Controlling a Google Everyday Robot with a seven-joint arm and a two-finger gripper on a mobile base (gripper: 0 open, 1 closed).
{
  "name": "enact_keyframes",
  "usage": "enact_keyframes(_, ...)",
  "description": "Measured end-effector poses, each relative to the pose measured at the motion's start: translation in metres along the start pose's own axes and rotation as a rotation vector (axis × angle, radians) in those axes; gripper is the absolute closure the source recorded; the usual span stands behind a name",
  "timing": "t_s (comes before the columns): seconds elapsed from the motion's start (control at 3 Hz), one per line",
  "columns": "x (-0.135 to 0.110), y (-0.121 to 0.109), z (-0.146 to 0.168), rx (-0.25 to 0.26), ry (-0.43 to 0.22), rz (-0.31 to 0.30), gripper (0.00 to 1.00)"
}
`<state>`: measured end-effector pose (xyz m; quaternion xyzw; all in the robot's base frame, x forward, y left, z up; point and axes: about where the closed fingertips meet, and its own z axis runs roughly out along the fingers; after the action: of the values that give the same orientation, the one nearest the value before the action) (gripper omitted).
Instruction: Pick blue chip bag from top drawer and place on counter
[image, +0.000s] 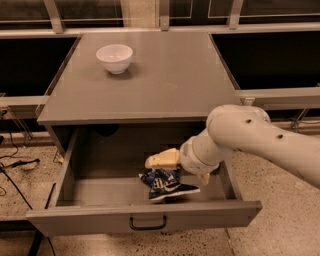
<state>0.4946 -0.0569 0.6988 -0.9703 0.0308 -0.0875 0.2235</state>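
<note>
The blue chip bag (166, 184), crumpled dark-blue foil with white markings, lies on the floor of the open top drawer (100, 192), a little right of its middle. My gripper (182, 169) reaches down into the drawer from the right, just above and behind the bag. Its cream fingers (162, 159) stand apart, open and empty, with the wrist hiding the gap between them. I cannot tell whether it touches the bag. The counter (165, 75) is the grey cabinet top behind the drawer.
A white bowl (114, 58) stands on the counter's back left. The drawer front carries a dark handle (148, 223). The drawer's side walls and the counter's front edge bound the gripper. Cables lie on the speckled floor at the left (15, 165).
</note>
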Motion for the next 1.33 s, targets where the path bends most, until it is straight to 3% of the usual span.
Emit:
enact_keyframes(0.67, -0.011, -0.003, 0.041, -0.061, -0.052, -0.044, 0.00)
enact_keyframes(1.0, -0.022, -0.010, 0.058, -0.099, -0.081, -0.097, 0.00)
enact_keyframes(1.33, -0.023, -0.010, 0.059, -0.100, -0.082, -0.101, 0.19)
